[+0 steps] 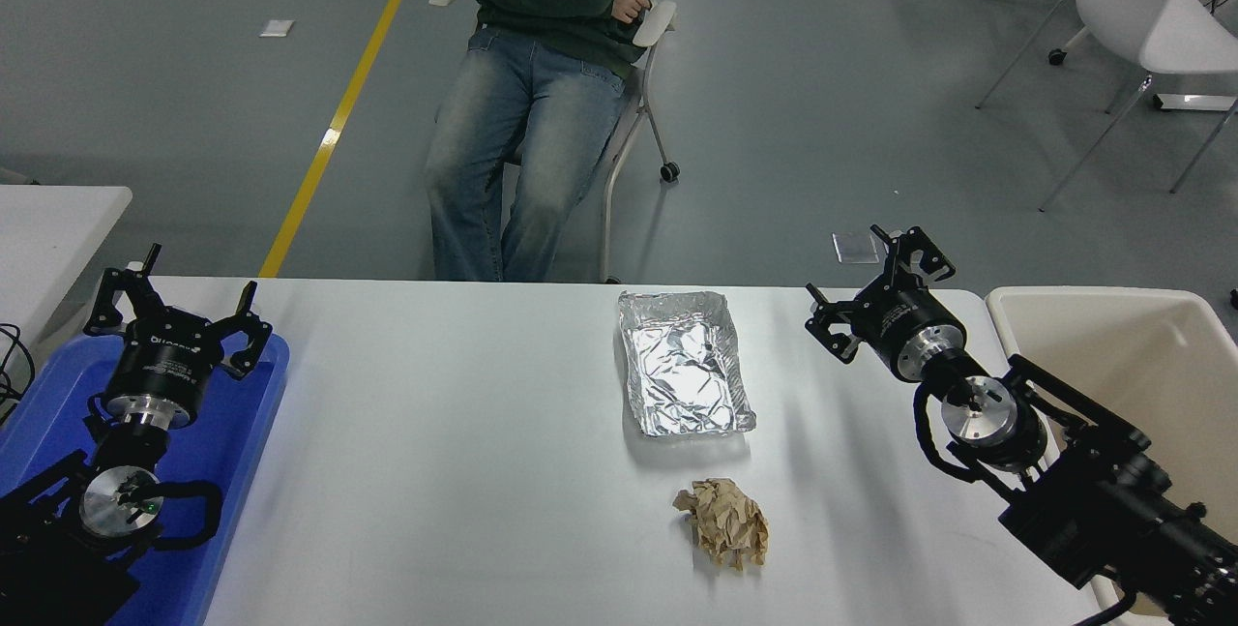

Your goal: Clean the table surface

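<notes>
The big white surface [464, 471] fills the low half of the view and runs from side to side, with its far edge across the middle. Close to us, a bit right of the middle, a crumpled ball of brown paper [723, 521] lies on the surface. Just past it, toward 12 o'clock, sits a shiny foil tray [685, 375], and the two are near but not touching. At 8 o'clock the left arm is parked over a blue tray [247, 432] that lies on the left end of the surface. The left claw [176, 313] points away from us and its fingers are spread apart with nothing in them. At 4 o'clock the black right arm comes in from the corner and reaches up and to the left. The right claw [878, 280] hangs over the far right edge of the surface, well apart from the foil tray, and its fingers are spread apart and hold nothing. Right of that arm, at 3 o'clock, stands a beige bin [1112, 316] just beside the end of the surface. At 9 o'clock a corner of a smaller white table [48, 229] shows. Far off at 12 o'clock a person [542, 74] in blue jeans and a green top sits on a chair [643, 113]. At 2 o'clock a white chair [1141, 16] stands on the gray floor.
</notes>
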You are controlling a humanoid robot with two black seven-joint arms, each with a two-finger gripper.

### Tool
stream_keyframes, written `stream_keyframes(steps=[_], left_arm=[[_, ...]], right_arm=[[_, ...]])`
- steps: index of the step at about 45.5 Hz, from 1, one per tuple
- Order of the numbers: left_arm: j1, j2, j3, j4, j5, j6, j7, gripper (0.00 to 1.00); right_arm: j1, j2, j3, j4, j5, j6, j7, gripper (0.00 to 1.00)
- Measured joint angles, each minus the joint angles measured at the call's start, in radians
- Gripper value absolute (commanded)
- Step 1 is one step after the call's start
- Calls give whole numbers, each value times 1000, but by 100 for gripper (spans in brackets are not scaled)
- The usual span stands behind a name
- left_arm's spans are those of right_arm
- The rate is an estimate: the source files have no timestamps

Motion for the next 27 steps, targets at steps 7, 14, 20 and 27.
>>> stream_keyframes(steps=[7, 14, 20, 27], left_arm=[[0, 0, 0, 0, 0, 0, 0, 100], [0, 0, 0, 0, 0, 0, 0, 100], [0, 0, 0, 0, 0, 0, 0, 100], [0, 0, 0, 0, 0, 0, 0, 100]], right_arm=[[5, -2, -3, 0, -7, 1, 0, 100], [11, -3, -6, 0, -12, 3, 0, 100], [16, -4, -9, 0, -30, 5, 0, 100], [21, -4, -13, 0, -83, 6, 0, 100]])
